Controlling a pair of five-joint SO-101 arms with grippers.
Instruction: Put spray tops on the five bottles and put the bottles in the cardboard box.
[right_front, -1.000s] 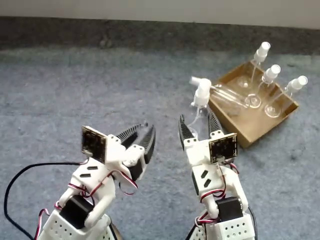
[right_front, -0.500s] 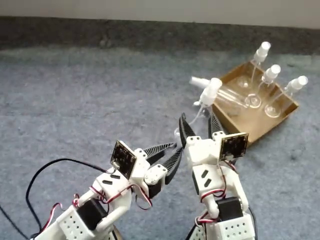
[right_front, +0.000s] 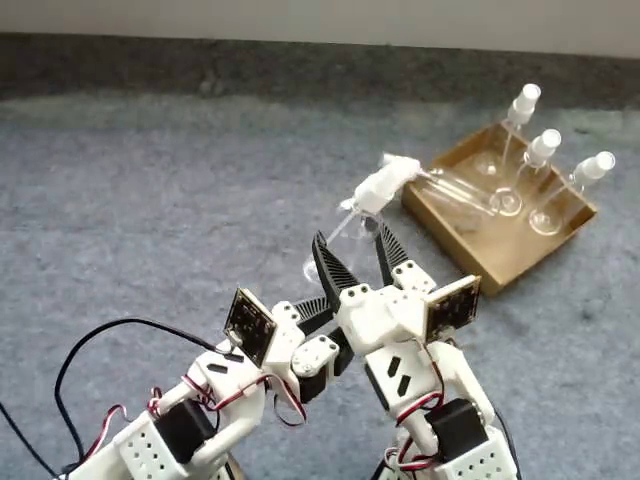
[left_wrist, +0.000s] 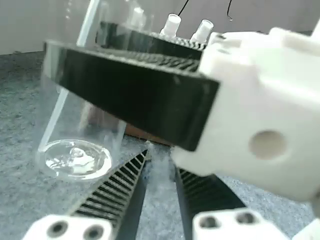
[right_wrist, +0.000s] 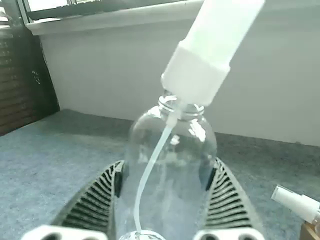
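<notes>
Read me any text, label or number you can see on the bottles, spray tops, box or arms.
No readable text anywhere.
On the held bottle and its spray top: clear and plain white, no label.
On the four bottles in the cardboard box: no labels visible.
On the cardboard box: plain brown walls, no print visible.
On the right gripper holding the bottle: no markings.

Clear glossy plastic bottle (right_wrist: 172, 150), matt white spray top (right_wrist: 210, 55), matt cardboard box (right_front: 452, 240), rough grey carpet (right_front: 150, 200)

I'm seeing soft, even daylight on the surface (right_front: 150, 180), shadows barely showing. Right wrist view: a window (right_wrist: 90, 6) is backlighting the bottle (right_wrist: 172, 145), highlights glinting on its glass.
</notes>
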